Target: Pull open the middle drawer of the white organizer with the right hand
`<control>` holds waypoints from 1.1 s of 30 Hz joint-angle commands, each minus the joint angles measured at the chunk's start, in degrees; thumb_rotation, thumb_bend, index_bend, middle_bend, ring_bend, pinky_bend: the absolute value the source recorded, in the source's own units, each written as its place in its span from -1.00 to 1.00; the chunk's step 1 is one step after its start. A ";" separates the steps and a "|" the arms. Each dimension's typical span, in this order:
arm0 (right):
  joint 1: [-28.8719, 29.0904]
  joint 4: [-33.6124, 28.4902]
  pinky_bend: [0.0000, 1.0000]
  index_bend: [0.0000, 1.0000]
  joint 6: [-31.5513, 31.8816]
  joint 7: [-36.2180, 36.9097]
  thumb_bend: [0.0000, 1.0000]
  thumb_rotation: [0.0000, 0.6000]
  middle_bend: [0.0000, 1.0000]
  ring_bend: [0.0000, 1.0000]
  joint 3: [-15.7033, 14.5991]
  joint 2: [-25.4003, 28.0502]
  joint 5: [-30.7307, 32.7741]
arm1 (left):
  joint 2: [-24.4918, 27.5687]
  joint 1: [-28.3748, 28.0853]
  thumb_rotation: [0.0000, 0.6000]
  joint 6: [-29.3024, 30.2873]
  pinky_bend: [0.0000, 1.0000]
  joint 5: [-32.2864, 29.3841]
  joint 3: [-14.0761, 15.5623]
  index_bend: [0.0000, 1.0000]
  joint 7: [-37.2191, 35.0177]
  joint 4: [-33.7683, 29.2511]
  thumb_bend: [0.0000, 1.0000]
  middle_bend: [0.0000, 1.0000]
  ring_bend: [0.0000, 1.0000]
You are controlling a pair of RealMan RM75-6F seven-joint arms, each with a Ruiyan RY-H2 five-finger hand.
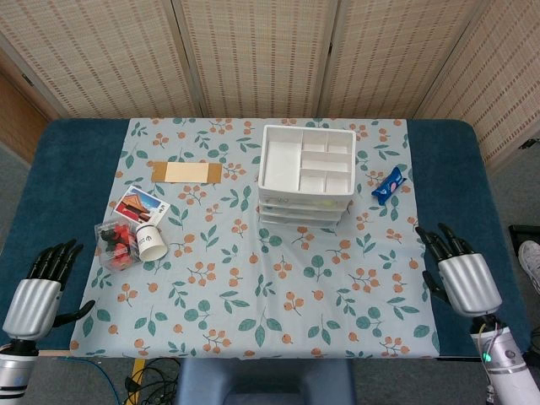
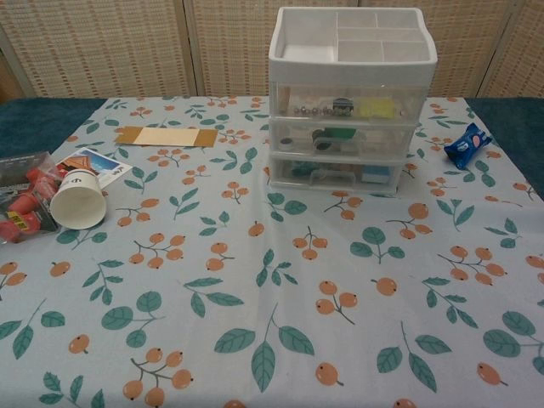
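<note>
1 organizer, seemingly 3 drawers

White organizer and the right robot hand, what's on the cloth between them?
A small blue packet lies between the white plastic drawer organizer and the right robot hand, seen in the head view.

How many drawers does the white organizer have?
3, stacked under the open top tray of the white organizer: top drawer, middle drawer, bottom drawer. All look closed.
</note>
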 commanded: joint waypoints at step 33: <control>6.53 -2.55 0.82 -0.99 -21.14 7.25 -0.11 1.00 0.35 0.57 6.15 -5.41 0.97 | 0.46 0.53 1.00 -0.46 -0.83 -1.79 0.30 -0.89 1.20 -0.74 -0.67 -0.87 -0.87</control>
